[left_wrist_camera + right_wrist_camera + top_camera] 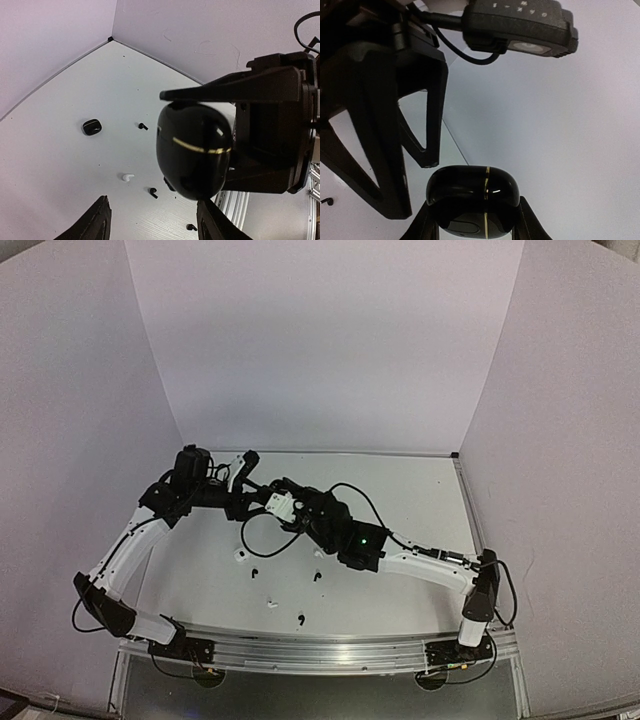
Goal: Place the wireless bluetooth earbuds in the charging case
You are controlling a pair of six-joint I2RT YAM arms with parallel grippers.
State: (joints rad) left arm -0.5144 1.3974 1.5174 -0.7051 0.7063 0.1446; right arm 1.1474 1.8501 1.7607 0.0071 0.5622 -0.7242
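charging case (192, 150): glossy black, gold seam, apparently shut, aloft | earbuds (128, 177): loose, scattered below

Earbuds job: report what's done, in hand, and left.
Done: nothing visibly seated. In hand: the right pincer grips a closed-looking black case, held up before the open left pincer. Left: opening it and loading the earbuds lying loose on the table.
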